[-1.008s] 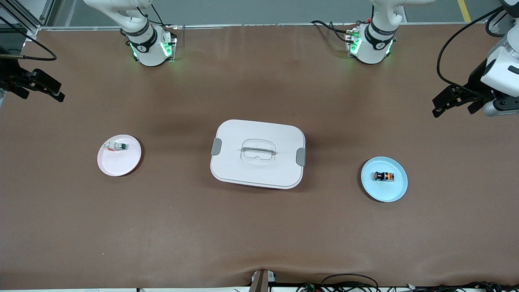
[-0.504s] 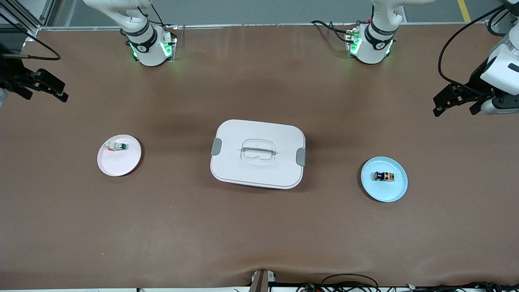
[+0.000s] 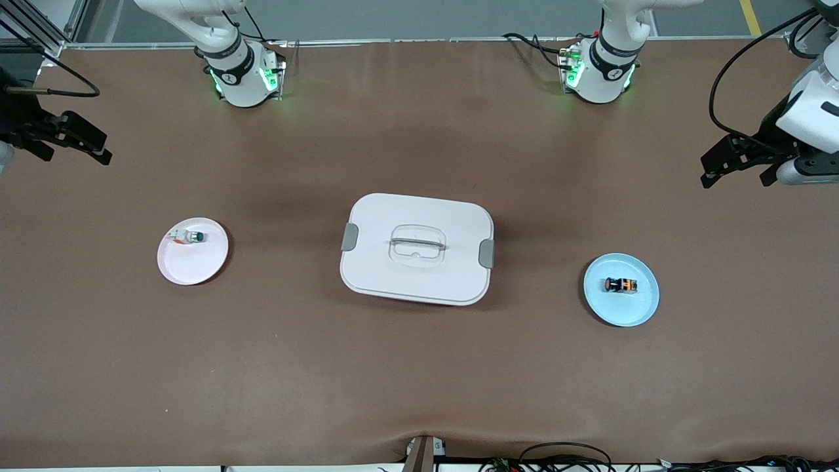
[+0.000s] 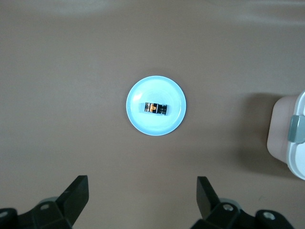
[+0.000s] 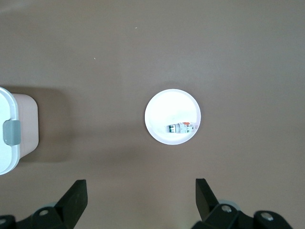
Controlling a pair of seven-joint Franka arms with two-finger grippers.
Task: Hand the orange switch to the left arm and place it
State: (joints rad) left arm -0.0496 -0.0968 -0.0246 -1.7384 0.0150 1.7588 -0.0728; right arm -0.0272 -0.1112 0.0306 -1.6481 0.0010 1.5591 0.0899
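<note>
Both arms barely shifted. Left end effector and right end effector hang spread, empty; orange switch untouched on its blue plate.

The box sits mid-desk, lid on. Toward the left arm's end, the orange switch lies on a blue plate. Toward the right arm's end, a green-capped switch rests on a pale plate. Left claw and right claw hang over the desk's two ends, well apart from everything.
</note>
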